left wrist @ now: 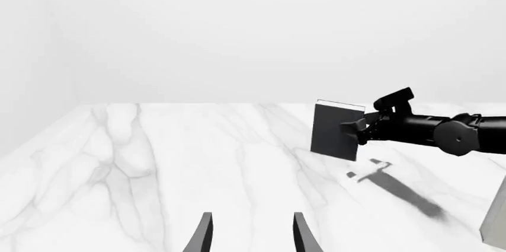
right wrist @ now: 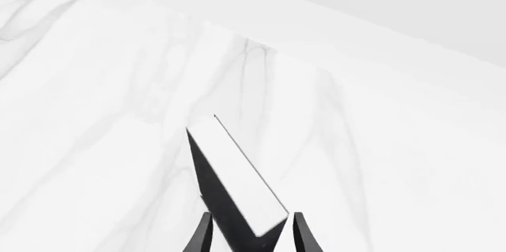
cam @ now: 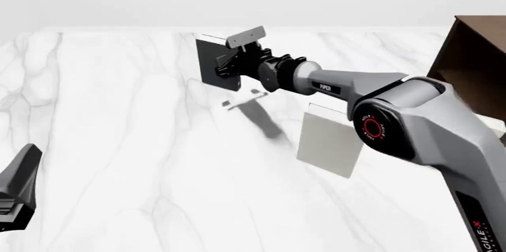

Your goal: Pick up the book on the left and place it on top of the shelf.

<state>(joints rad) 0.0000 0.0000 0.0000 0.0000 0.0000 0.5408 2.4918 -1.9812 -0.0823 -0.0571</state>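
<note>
The book [cam: 210, 61], thin with a dark charcoal cover and white page edges, hangs upright above the marble table [cam: 118, 115] and casts a shadow below itself. My right gripper [cam: 227, 66] is shut on its edge, reaching in from the right. In the left wrist view the book [left wrist: 330, 131] and the right gripper [left wrist: 354, 126] show off to one side. The right wrist view looks along the book [right wrist: 241, 184], clamped in the right gripper [right wrist: 249, 233]. My left gripper [left wrist: 249, 234] is open and holds nothing; it sits low at the near left [cam: 20, 184]. The dark brown shelf [cam: 474, 68] stands at the far right.
A light grey-white book [cam: 328, 139] stands upright on the table under the right arm's forearm. A pale grey object [left wrist: 496, 222] is cut off at the edge of the left wrist view. White marble stretches left of the held book.
</note>
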